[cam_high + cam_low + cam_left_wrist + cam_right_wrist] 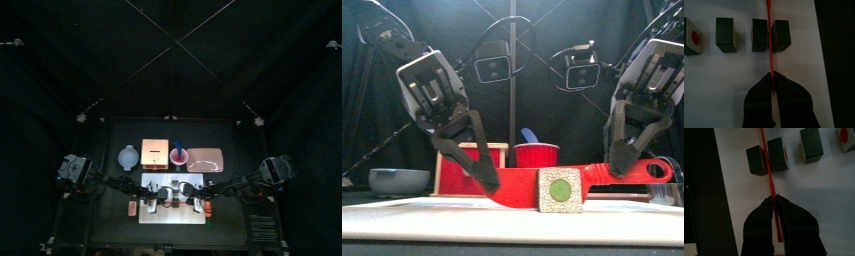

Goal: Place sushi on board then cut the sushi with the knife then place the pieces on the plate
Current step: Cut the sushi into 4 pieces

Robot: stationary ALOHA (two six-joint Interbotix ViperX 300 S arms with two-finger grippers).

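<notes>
Cutting step in hand. Both end effectors, left [485,183] & right [623,170], were clenched on one red knife [523,183], held level and edge-down across the sushi [726,35]. The sushi sat on the white cutting board [170,218], by the middle of the surface's [114,225] front edge. Four dark green blocks lay in a row. The blade was in the seam btw. the last two; the others stood apart. Probably the final cut. Next move, as judged: press straight down w/o dragging blocks, lift the knife clear, then carry pieces to the pink plate [207,157] nr the back edge, right of middle. No brand, label or writing legible.
</notes>
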